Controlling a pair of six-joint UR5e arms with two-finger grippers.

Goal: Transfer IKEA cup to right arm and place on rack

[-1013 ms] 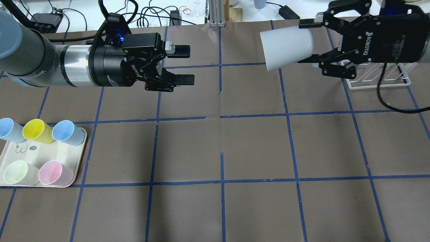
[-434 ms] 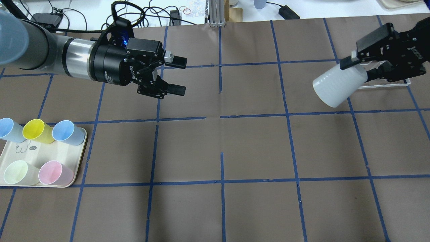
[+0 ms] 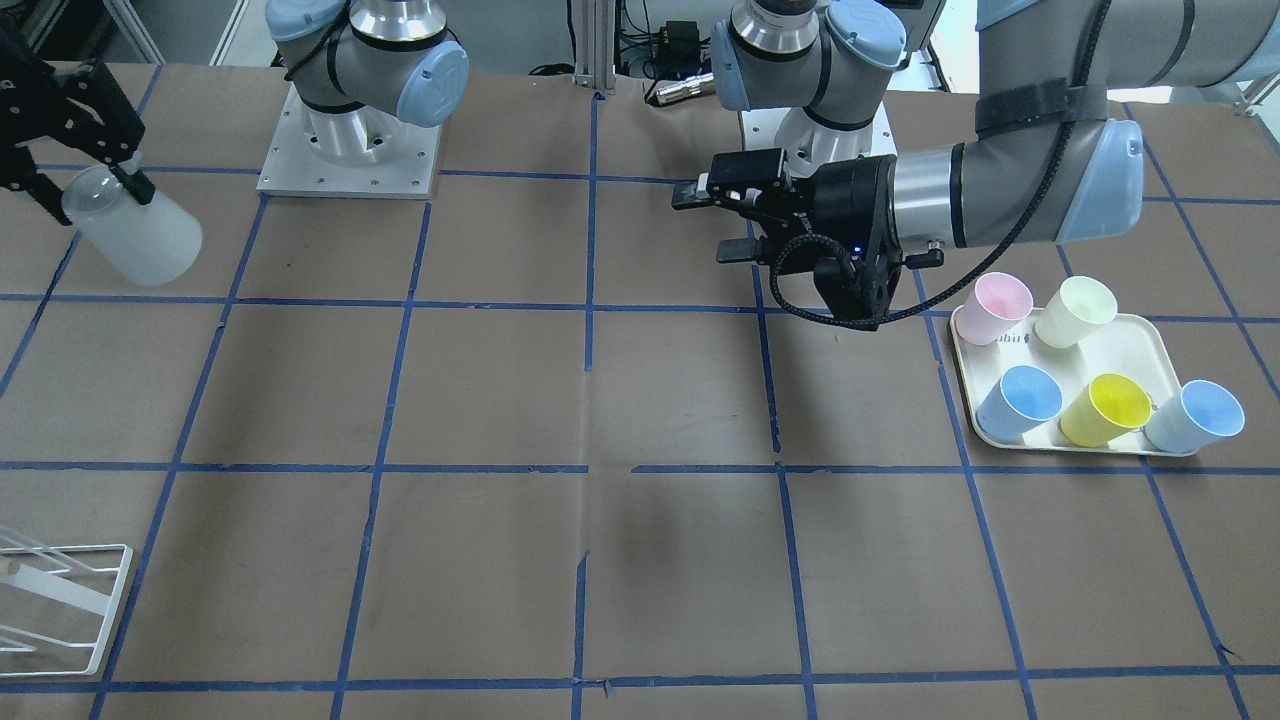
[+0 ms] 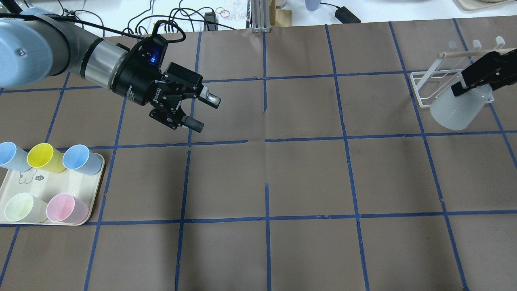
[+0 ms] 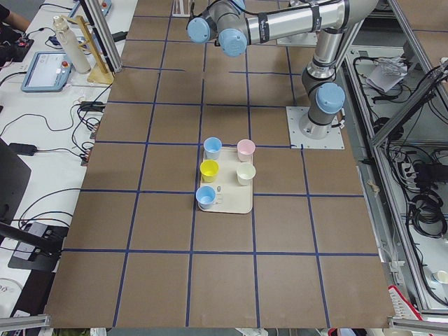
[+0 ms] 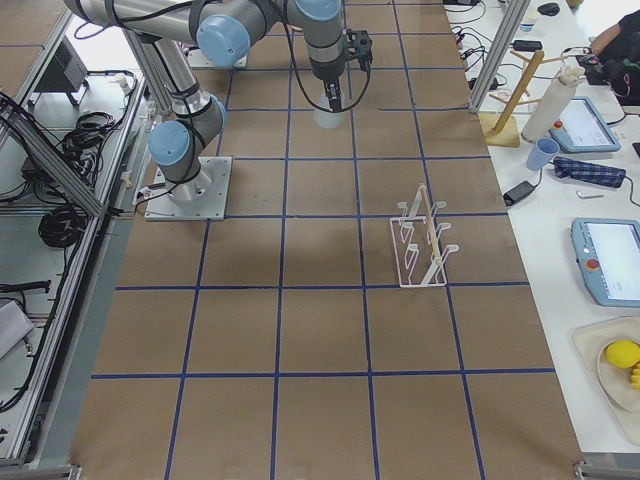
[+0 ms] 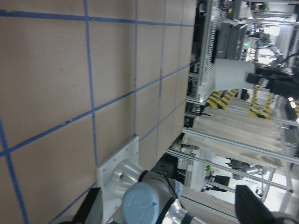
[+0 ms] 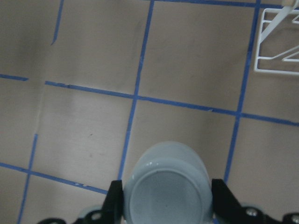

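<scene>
I see right gripper (image 3: pixel 85 190) clamped on grey cup (image 4: pixel 458 109), tilted, in air, near rack (image 4: pixel 428 87), not touching. Left gripper (image 4: pixel 207 114) empty, fingers wide.

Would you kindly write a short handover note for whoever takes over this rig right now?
Left gripper: open, empty, above the table on the robot's left half.
Right gripper: shut on the IKEA cup, which is held in the air.
The rack stands empty on the table on the robot's right; the exterior right view shows the cup well apart from it.
Five pastel cups sit on the cream tray, untouched.
Done: the cup is in the right arm's gripper, so the transfer is complete.
Left: carry the cup to the rack, set it on a rod, release.
</scene>
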